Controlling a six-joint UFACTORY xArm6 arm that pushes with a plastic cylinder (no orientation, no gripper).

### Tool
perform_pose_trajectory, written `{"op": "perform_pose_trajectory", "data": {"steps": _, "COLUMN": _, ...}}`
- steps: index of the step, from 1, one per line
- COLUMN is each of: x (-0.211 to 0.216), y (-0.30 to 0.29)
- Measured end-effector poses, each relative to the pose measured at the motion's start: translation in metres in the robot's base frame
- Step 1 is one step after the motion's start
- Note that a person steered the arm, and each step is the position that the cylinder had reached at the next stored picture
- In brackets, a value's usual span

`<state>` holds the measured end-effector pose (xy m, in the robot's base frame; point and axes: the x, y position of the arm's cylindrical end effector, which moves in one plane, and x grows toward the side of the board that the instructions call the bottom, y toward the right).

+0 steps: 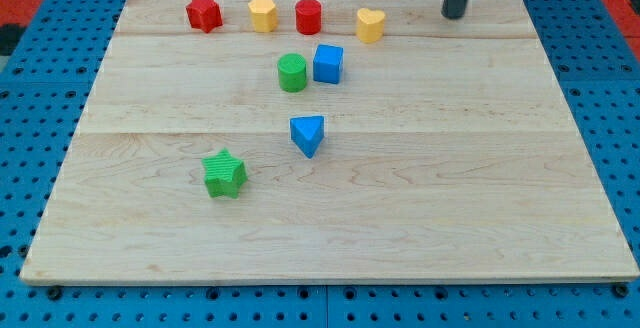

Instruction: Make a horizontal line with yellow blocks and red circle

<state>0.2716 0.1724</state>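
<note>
Green star is sitting nearest, blue triangle lying beyond it, both clear of play. Up top, yellow hexagon, red circle and yellow heart are nearly lining up; the heart is sagging low, and a careless shove risks knocking it into blue cube. My tip is hovering well to the heart's right; no claw here, just a rod.

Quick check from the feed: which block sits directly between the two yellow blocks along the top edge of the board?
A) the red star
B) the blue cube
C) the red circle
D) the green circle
C: the red circle stands between the yellow hexagon on its left and the yellow heart on its right, near the view's top; my tip is further right, clear of all three.
</note>
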Motion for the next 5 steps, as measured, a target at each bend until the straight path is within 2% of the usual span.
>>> {"op": "perform_pose_trajectory", "data": {"steps": 1, "x": 0.039, "y": -0.087}}
{"op": "perform_pose_trajectory", "data": {"steps": 3, "x": 0.000, "y": -0.083}}
{"op": "perform_pose_trajectory", "data": {"steps": 4, "x": -0.005, "y": -0.084}}
{"op": "perform_pose_trajectory", "data": {"steps": 5, "x": 0.014, "y": -0.002}}
